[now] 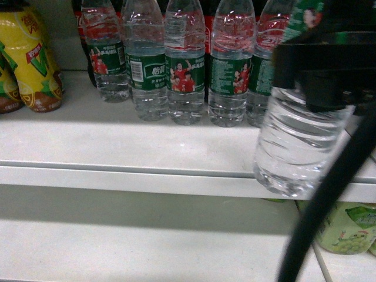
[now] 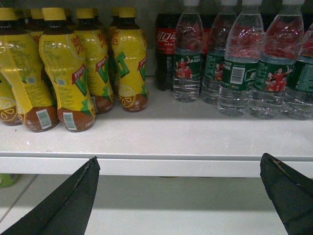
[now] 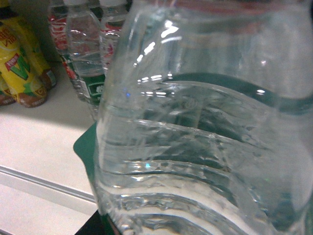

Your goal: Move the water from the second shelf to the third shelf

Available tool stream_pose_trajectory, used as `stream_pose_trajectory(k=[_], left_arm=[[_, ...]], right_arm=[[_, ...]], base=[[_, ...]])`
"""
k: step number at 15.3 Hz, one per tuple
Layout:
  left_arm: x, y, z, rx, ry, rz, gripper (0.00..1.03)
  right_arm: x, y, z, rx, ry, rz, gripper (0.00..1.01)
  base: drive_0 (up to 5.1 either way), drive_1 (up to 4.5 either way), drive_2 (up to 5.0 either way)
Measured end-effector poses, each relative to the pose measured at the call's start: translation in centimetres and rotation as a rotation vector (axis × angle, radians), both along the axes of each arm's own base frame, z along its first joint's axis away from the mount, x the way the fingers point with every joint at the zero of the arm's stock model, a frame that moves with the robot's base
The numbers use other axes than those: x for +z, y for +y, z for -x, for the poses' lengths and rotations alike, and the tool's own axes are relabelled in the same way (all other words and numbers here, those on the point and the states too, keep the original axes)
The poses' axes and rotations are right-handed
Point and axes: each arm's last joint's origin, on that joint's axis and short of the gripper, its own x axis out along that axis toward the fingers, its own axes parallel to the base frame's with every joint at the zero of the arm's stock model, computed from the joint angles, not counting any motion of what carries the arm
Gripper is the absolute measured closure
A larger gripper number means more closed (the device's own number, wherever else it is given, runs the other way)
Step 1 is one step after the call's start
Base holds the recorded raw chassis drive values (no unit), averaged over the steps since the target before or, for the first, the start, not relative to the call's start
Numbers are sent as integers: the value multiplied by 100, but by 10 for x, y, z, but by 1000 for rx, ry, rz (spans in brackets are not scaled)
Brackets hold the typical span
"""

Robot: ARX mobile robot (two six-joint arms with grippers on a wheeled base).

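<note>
One water bottle (image 1: 299,141), clear and ribbed with a green label, hangs tilted in front of the shelf edge at the right of the head view. My right gripper (image 1: 320,73) is shut on it around the label. In the right wrist view that bottle (image 3: 205,127) fills nearly the whole frame, with a piece of its dark green label showing at its left side. More water bottles (image 1: 185,64) stand in a row on the white shelf (image 1: 117,147). My left gripper (image 2: 178,169) is open and empty, just below the shelf's front edge.
Yellow tea bottles (image 2: 63,73) stand at the shelf's left, and cola bottles (image 2: 165,49) stand behind the water row (image 2: 237,63). A lower white shelf (image 1: 117,241) lies underneath, with pale green drink bottles (image 1: 346,229) at its right. A black cable (image 1: 329,200) crosses the lower right.
</note>
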Motion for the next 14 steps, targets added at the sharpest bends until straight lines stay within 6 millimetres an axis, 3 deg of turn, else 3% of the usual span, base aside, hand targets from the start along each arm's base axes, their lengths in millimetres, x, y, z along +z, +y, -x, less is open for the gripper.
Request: stream_pose_trajectory(k=[3,5,9,14], left_arm=[[0,0,0,0,0,0,5],[0,0,0,0,0,0,5],[0,0,0,0,0,0,5],[0,0,0,0,0,0,5]], right_arm=[[4,-32,29,-33,24,0,58],[28,-62,65,-77,-27,-42,58],[30,-71,70,-132,-25,-48,58],[36,-100,72,-255,-48,-109,58]], base=[[0,0,0],[0,0,0],[0,0,0],[0,0,0]])
